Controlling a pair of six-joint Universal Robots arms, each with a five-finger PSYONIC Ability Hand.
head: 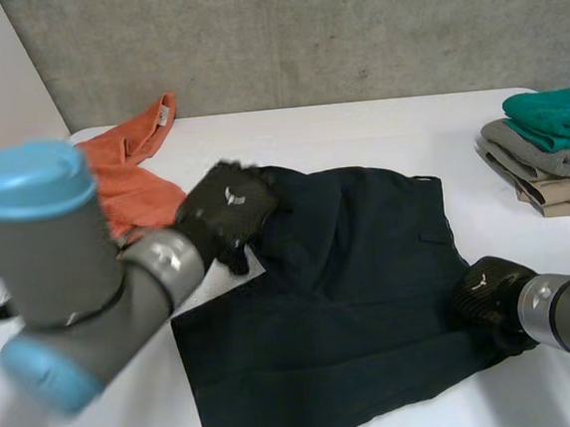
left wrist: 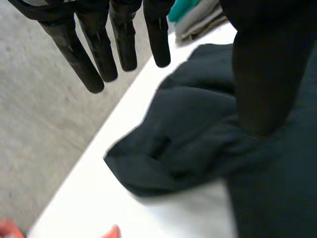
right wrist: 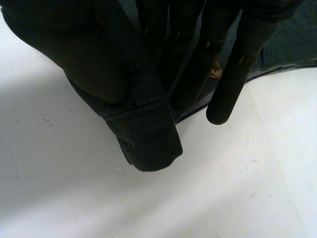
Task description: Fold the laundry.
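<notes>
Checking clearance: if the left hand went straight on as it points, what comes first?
Probably the bunched corner of the dark garment, just beyond the left hand; depth is unclear.

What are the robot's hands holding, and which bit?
The right hand pinches a hemmed corner of the dark garment. The left hand, at another corner, has straight fingers and grips nothing.

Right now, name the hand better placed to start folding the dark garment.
Likely right: the right hand pinches the dark garment's corner against its thumb; the left hand's fingers are straight, holding nothing.
</notes>
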